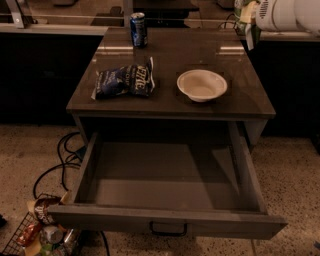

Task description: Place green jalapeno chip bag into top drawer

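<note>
The green jalapeno chip bag (246, 19) shows as a small light-green and white crinkly shape at the top right, held in the air above the table's far right corner. My gripper (251, 15) is at the end of the white arm (287, 14) that reaches in from the top right, and it is shut on the bag. The top drawer (165, 221) is pulled wide open below the table top. Its grey-brown inside is bare, and its dark pull handle (168, 230) faces the front.
On the table top (170, 60) lie a dark blue chip bag (125, 81) at the left, a white bowl (201, 85) at the right and a blue can (138, 30) at the back. Cables (62, 160) and a wire basket of items (37, 232) are on the floor at lower left.
</note>
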`<act>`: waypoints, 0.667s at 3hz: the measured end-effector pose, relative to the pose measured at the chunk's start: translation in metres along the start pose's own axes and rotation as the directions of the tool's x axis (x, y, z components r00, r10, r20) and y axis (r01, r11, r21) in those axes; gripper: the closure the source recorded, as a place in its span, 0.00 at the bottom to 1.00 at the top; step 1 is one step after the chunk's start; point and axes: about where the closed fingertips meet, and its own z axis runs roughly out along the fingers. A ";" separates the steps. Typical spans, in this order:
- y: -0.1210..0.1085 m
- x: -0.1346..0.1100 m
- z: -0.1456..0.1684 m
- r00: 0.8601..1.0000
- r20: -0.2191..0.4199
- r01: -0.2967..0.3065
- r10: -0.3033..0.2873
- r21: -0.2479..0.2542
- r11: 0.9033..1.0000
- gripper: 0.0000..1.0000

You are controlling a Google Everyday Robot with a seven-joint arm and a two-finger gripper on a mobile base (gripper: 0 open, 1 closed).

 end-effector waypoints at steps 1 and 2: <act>-0.004 0.003 -0.018 0.999 0.021 -0.032 0.034 -0.060 0.998 1.00; -0.004 0.003 -0.018 0.999 0.021 -0.033 0.034 -0.061 0.998 1.00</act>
